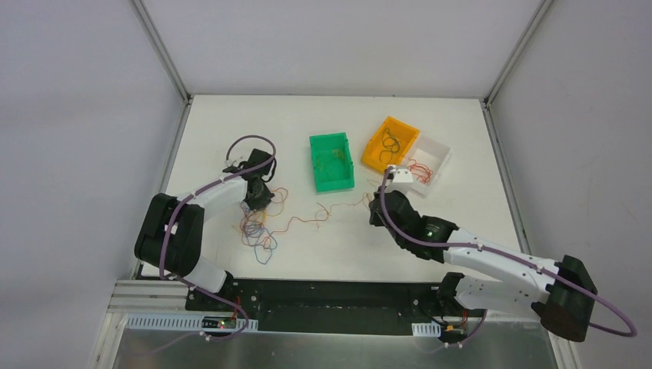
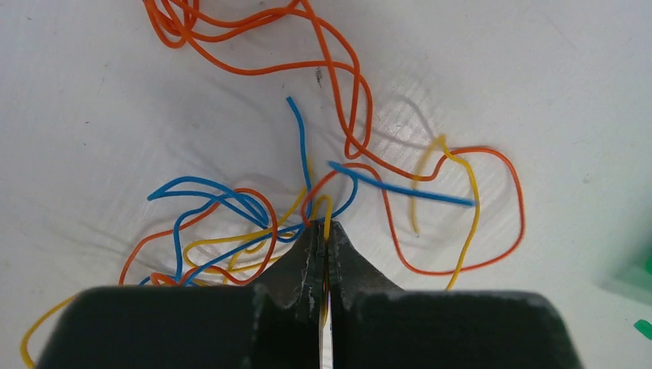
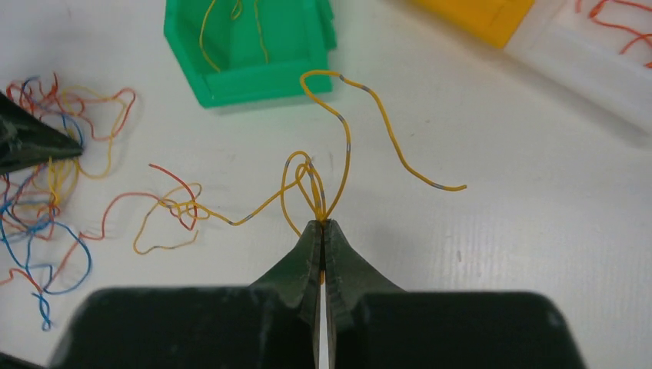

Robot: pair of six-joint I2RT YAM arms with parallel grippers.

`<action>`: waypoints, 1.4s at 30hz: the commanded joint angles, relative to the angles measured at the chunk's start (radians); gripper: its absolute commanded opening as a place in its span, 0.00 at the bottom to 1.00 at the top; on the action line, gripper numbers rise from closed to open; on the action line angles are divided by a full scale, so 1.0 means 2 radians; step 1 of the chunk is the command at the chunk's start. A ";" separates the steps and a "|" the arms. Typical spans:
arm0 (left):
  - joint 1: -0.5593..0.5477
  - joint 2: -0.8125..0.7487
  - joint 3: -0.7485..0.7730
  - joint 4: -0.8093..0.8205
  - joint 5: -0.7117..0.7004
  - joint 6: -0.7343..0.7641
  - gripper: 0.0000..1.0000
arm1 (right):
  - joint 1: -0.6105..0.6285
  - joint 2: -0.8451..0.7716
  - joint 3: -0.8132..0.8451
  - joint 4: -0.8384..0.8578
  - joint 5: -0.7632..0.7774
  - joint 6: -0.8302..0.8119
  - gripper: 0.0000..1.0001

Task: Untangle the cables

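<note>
We see the left gripper (image 2: 325, 228) clenched, its tips pinching a yellow strand (image 2: 326, 209) in the tangle of cables (image 2: 254, 223) on the white table (image 2: 92, 92), the right gripper (image 3: 323, 225) also closed (tightly), gripping a long yellow wire (image 3: 347, 146) near the green bin (image 3: 254, 81).

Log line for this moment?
left jaws: shut on yellow wire in pile | right jaws: shut on banded yellow wire

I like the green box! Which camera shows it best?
The top camera: the whole green box shows from above, open side up. The right wrist view catches only its near end, cut off by the picture's top edge. The left wrist view shows just a green sliver at the right edge.
</note>
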 commanded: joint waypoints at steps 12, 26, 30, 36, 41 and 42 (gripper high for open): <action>-0.006 -0.064 0.013 0.029 0.067 0.130 0.11 | -0.139 -0.122 -0.014 -0.096 -0.017 0.019 0.00; -0.147 -0.101 0.030 0.087 0.308 0.323 0.76 | -0.141 -0.102 0.021 -0.102 -0.062 0.027 0.00; -0.166 -0.064 0.035 0.087 0.282 0.343 0.72 | -0.141 -0.102 0.026 -0.106 -0.066 0.025 0.00; -0.180 -0.002 0.056 0.084 0.261 0.350 0.64 | -0.142 -0.105 0.022 -0.108 -0.070 0.034 0.00; -0.186 0.018 0.053 0.084 0.225 0.338 0.64 | -0.144 -0.107 0.023 -0.111 -0.073 0.038 0.00; -0.186 0.023 0.054 0.084 0.222 0.336 0.59 | -0.144 -0.104 0.023 -0.110 -0.072 0.036 0.00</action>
